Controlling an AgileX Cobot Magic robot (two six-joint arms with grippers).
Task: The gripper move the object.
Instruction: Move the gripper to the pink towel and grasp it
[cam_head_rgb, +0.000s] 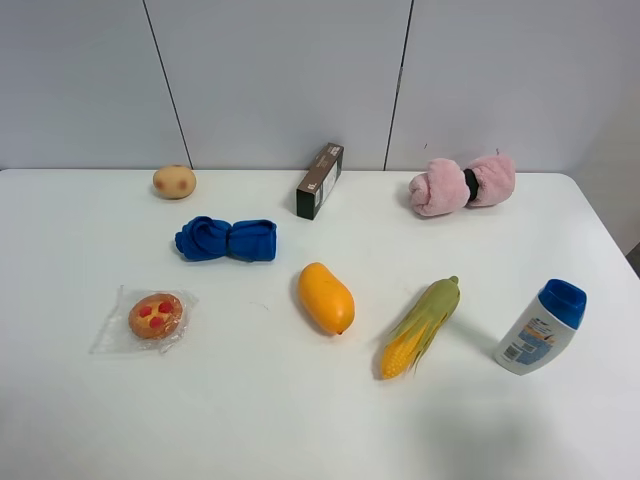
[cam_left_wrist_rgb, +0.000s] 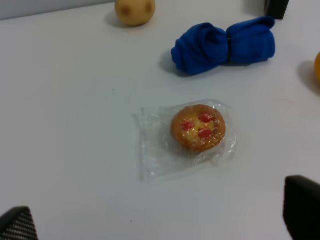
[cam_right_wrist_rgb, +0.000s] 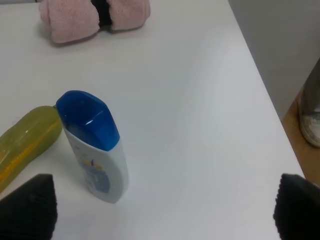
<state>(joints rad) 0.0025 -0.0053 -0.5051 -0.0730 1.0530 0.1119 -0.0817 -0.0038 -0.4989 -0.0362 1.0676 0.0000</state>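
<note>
Two claws (cam_left_wrist_rgb: 160, 217) (cam_right_wrist_rgb: 162, 207) spread wide, empty, white table (cam_head_rgb: 90, 420), grey panelled wall (cam_head_rgb: 270, 70), pink towel (cam_head_rgb: 440, 188)

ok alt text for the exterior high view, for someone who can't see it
A pink rolled towel cinched by a black band lies at the back right of a white table, seen from above. Also there: dark box, potato, blue rolled cloth, wrapped tart, mango, corn cob, blue-capped bottle.

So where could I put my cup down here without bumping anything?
The widest bare stretch is the near edge of the table, in front of the tart, mango and corn. There is also room between the pink towel and the bottle, on the right. It is tightest around the mango, between blue cloth and corn.
</note>
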